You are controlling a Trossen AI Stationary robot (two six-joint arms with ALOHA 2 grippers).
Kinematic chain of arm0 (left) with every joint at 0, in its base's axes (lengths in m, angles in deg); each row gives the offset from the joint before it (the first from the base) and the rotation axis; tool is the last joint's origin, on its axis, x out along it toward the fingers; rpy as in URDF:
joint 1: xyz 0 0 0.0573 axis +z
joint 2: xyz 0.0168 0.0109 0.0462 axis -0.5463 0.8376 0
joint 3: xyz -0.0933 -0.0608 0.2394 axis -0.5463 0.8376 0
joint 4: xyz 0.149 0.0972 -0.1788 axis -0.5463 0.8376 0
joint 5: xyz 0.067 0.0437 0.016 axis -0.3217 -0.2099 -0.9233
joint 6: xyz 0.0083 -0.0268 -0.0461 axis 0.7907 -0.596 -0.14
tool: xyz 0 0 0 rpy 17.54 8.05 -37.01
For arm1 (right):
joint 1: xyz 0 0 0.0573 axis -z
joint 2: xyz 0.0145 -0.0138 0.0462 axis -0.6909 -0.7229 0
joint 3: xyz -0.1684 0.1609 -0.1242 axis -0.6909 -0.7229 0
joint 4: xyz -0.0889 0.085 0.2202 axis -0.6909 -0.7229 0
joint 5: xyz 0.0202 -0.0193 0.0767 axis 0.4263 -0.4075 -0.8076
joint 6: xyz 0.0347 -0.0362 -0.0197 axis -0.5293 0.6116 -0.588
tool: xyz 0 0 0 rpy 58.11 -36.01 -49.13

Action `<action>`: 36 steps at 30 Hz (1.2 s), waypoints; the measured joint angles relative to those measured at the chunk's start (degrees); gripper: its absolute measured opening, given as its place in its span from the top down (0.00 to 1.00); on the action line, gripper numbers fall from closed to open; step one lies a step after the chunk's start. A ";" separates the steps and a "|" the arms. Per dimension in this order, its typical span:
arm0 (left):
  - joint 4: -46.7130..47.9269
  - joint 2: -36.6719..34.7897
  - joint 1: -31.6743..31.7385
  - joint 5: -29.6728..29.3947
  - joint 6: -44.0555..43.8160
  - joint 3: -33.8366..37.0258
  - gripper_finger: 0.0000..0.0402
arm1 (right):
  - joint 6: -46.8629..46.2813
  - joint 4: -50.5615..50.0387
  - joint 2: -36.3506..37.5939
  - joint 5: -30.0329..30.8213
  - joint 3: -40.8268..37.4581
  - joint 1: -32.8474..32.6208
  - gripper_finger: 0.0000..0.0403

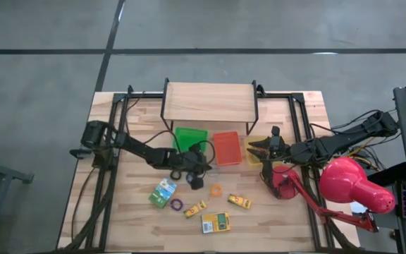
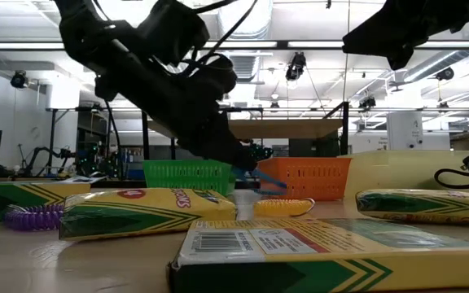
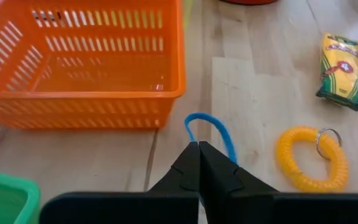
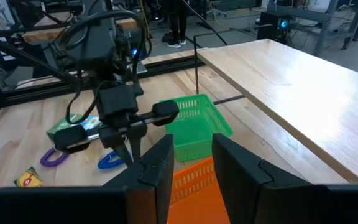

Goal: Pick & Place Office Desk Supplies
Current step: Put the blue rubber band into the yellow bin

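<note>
My left gripper (image 3: 199,151) is shut on a thin blue rubber-band loop (image 3: 211,129), low over the table just in front of the orange tray (image 3: 79,62). From the right wrist view, that gripper (image 4: 129,148) points down at a slant, a separate blue coil band on the table behind it. An orange coil band (image 3: 311,158) with a key ring lies flat nearby. Printed boxes (image 1: 163,192) (image 1: 216,223) (image 1: 240,202) and a purple band (image 1: 176,204) lie toward the near edge. My right gripper (image 4: 191,163) waits open over the yellow tray (image 1: 256,144), holding nothing. My left gripper pinches the blue loop's near end (image 3: 194,138) between its two fingertips. The fingers slant down and forward from the table's left. The loop sticks out ahead of the tips as an open arc. Whether its far end touches the table I cannot tell.
The green tray (image 1: 191,137), orange tray (image 1: 226,147) and yellow tray stand in a row just in front of a raised wooden shelf (image 1: 208,102). A big red desk lamp (image 1: 354,187) stands at the right. A small yellow box (image 3: 339,70) lies to the right of the orange coil.
</note>
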State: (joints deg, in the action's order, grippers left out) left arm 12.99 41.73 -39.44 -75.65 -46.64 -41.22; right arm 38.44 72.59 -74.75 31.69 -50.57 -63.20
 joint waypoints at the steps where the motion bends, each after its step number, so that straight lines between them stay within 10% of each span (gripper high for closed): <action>1: -0.02 0.00 0.08 0.00 0.02 0.00 0.99 | 0.01 0.04 0.00 0.00 0.00 0.00 0.73; 17: 0.88 0.00 0.09 0.02 -0.02 0.11 0.95 | 0.01 0.03 0.00 -0.01 0.00 0.01 0.73; 36: 1.33 -1.14 0.06 2.86 -0.19 0.17 0.66 | 0.01 0.01 0.00 -0.01 0.00 0.00 0.77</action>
State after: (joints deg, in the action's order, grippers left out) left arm 14.33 40.59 -39.38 -72.79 -46.82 -41.04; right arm 38.45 72.60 -74.75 31.69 -50.57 -63.20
